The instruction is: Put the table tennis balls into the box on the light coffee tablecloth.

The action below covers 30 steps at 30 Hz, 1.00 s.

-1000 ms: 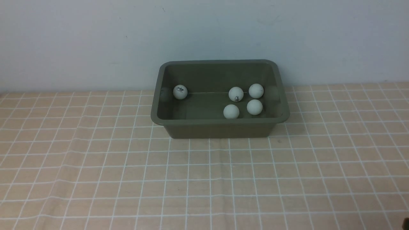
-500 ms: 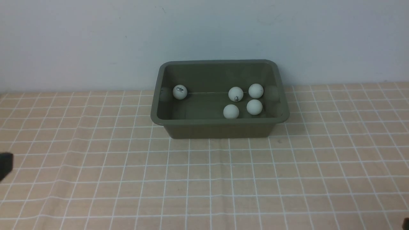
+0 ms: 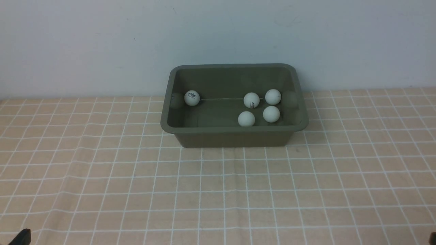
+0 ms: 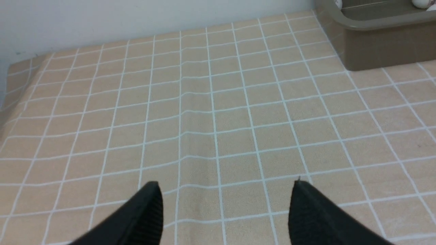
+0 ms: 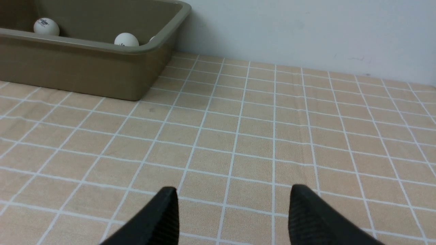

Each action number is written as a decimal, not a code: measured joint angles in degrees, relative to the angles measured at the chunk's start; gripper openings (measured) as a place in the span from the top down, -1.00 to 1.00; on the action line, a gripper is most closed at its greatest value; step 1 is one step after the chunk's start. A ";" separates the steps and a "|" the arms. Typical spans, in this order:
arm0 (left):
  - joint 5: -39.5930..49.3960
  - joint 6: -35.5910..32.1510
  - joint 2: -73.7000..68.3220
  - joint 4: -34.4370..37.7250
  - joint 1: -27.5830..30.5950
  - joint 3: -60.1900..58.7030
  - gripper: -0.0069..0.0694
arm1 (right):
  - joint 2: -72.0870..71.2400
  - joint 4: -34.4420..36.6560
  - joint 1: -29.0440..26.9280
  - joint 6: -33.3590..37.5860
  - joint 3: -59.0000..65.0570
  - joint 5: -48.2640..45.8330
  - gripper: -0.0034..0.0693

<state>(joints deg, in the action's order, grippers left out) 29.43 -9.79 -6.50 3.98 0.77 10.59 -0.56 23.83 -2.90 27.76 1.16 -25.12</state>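
Note:
The olive-green box (image 3: 234, 135) stands on the light coffee tablecloth (image 3: 218, 190) near the back wall. Several white table tennis balls lie inside it: one at the left end (image 3: 191, 98) and a cluster toward the right (image 3: 271, 114). No ball shows on the cloth. My left gripper (image 4: 224, 185) is open and empty, low over the cloth near the front left; only a tip shows in the front view (image 3: 22, 236). My right gripper (image 5: 233, 190) is open and empty over the cloth at the front right. The box also shows in the left wrist view (image 4: 381, 51) and the right wrist view (image 5: 85, 68).
A pale wall (image 3: 218, 34) rises right behind the box. The cloth's left edge drops off in the left wrist view (image 4: 13, 88). A shallow crease runs through the cloth (image 4: 180, 136).
The left gripper tip came into the front view at the left edge half a second ago and has since dropped to the bottom left corner. The balls and the box have not moved.

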 joint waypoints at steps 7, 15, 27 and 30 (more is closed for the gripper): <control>-0.11 0.01 7.02 -0.89 0.00 -5.22 -0.26 | 0.00 0.00 0.00 0.00 0.00 0.00 -0.20; -0.17 0.18 7.21 -1.30 0.00 -7.26 -0.26 | 0.00 0.00 0.00 0.00 0.00 0.00 -0.20; -5.36 5.29 7.21 -2.34 0.00 -11.71 -0.26 | 0.00 0.00 0.00 0.00 0.00 0.06 -0.20; -5.99 7.22 7.21 -2.39 0.00 -11.81 -0.26 | 0.00 0.00 0.00 0.00 0.00 0.06 -0.20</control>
<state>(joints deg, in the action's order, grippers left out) 23.45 -2.57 0.71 1.59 0.77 -1.22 -0.56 23.83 -2.90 27.76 1.16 -25.05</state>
